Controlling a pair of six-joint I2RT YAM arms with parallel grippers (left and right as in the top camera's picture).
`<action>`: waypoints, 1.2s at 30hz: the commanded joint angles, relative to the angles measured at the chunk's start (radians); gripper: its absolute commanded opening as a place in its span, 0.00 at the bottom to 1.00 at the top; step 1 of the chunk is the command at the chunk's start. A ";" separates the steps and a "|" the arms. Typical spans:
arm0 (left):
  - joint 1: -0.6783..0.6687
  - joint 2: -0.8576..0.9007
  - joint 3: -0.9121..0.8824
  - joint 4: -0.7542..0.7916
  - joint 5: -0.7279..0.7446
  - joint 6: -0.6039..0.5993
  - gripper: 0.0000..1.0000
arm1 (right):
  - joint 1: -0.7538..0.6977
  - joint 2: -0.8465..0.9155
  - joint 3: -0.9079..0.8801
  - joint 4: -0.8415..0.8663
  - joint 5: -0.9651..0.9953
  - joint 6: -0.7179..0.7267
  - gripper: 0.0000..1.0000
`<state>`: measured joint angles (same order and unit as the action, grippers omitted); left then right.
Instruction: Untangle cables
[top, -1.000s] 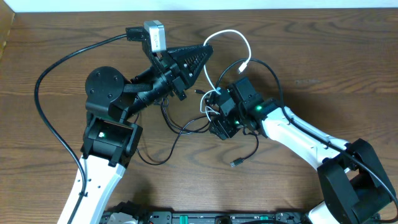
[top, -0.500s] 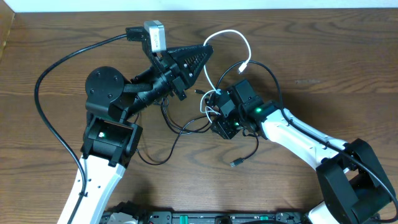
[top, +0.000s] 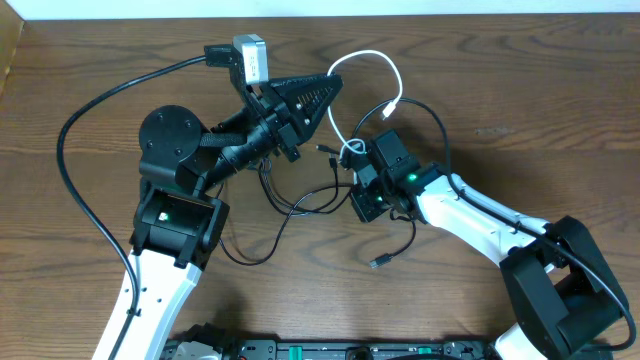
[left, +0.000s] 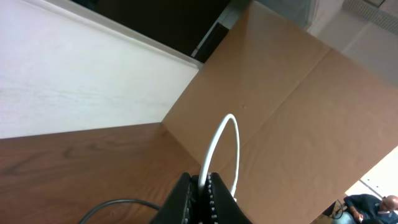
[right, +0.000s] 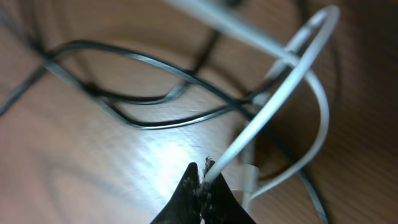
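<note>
The white cable (top: 385, 62) arcs over the table's back middle, its plug end (top: 391, 107) hanging down. My left gripper (top: 334, 82) is shut on one stretch of it; in the left wrist view the white cable (left: 219, 140) rises out of the closed left gripper (left: 200, 180). My right gripper (top: 352, 168) is shut on a small loop of the same cable (top: 350, 150). The right wrist view shows the white cable (right: 280, 99) pinched at the right gripper's (right: 202, 173) tips. Thin black cables (top: 300, 203) lie tangled below, crossing under the white one (right: 143, 62).
A loose black plug end (top: 378, 263) lies toward the front. A thick black arm cable (top: 68, 170) sweeps round the left side. A brown cardboard panel (left: 298, 112) stands beyond the table's far edge.
My right gripper has closed onto the white cable and shifted slightly right; the small white loop has risen a little. The left arm has stayed still.
</note>
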<state>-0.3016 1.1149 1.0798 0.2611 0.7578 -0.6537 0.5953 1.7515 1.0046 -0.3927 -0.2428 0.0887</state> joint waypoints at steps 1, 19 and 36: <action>0.006 -0.005 0.014 -0.016 0.009 0.032 0.08 | -0.002 0.008 -0.006 -0.051 0.364 0.280 0.01; 0.313 -0.027 0.014 -0.284 0.010 0.126 0.08 | -0.320 -0.068 -0.006 -0.159 0.450 0.394 0.01; 0.359 -0.021 0.014 -0.536 0.020 0.149 0.07 | -0.455 -0.339 0.096 -0.045 -0.082 0.193 0.01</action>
<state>0.0570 1.1030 1.0798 -0.2417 0.7612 -0.5270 0.1421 1.5234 1.0229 -0.4664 -0.1383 0.3351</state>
